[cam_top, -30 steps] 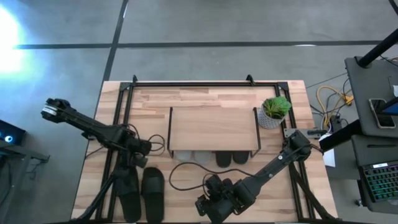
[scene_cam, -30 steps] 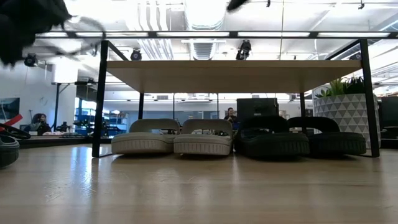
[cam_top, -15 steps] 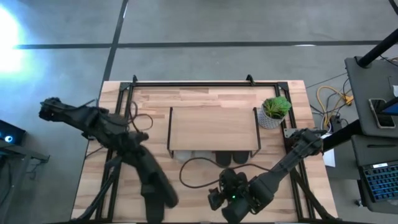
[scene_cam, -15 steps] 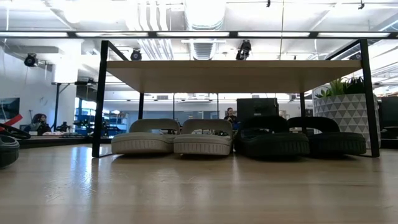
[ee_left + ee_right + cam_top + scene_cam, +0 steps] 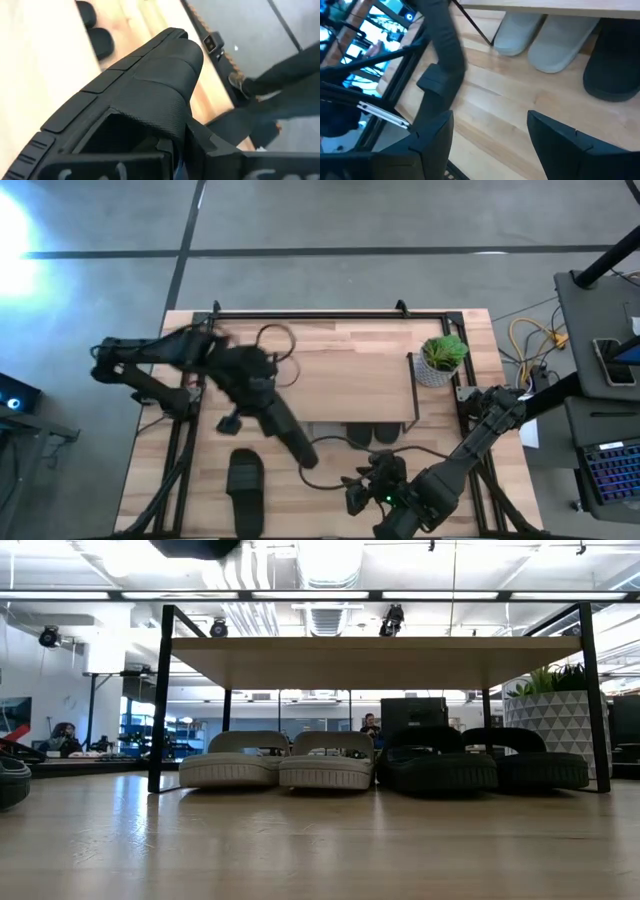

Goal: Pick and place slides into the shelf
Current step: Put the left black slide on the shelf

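Observation:
My left gripper (image 5: 256,398) is shut on a black slide (image 5: 288,435), which hangs in the air in front of the shelf's left part and fills the left wrist view (image 5: 150,95). A second black slide (image 5: 245,485) lies flat on the table near the front left. The shelf (image 5: 345,385) stands mid-table; under it rest two light grey slides (image 5: 232,765) (image 5: 328,765) and two black slides (image 5: 435,765) (image 5: 540,765). My right gripper (image 5: 365,492) hovers open near the front edge, its fingers (image 5: 432,145) pointing toward the shelf. My left gripper holds the black slide at one end, by the opening under the strap (image 5: 165,142); the slide itself hides how the fingers sit. The slide is lifted clear of the table and reaches away from the gripper, slanting toward the near right.
A potted plant (image 5: 440,358) stands at the shelf's right end. Black frame rails (image 5: 300,315) run along the table's far and side edges. A cable (image 5: 330,442) loops over the table in front of the shelf. Bare wood lies between the shelf and the front edge.
My left gripper has risen from the near left of the table with one black slide and swung toward the shelf, turning as it went; the slide is now lifted clear, its mate left lying. My right gripper has drifted a little toward the right edge.

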Controlling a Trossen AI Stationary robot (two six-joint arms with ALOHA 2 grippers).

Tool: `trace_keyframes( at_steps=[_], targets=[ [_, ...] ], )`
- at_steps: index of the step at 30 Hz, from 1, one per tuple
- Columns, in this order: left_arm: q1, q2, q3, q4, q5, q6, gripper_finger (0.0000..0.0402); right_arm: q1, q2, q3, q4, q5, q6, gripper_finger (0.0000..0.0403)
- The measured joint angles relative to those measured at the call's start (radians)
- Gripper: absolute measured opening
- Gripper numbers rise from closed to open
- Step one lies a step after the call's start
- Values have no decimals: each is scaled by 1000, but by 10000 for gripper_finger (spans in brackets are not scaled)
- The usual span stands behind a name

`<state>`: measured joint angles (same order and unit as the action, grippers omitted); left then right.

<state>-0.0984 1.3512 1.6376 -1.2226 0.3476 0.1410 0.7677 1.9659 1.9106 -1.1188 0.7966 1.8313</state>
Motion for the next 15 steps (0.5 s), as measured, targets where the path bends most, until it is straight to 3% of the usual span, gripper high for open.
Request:
trace_keyframes(
  at_steps=[8, 12, 15],
  targets=[
    [295, 195, 272, -306, 190, 332, 0, 59, 0, 0, 2, 204, 77, 227],
    [419, 239, 308, -285, 317, 364, 0, 64, 0, 0, 1, 210, 99, 226],
    [482, 256, 307, -254, 323, 365, 0, 60, 0, 0, 0, 219, 99, 226]
  ],
)
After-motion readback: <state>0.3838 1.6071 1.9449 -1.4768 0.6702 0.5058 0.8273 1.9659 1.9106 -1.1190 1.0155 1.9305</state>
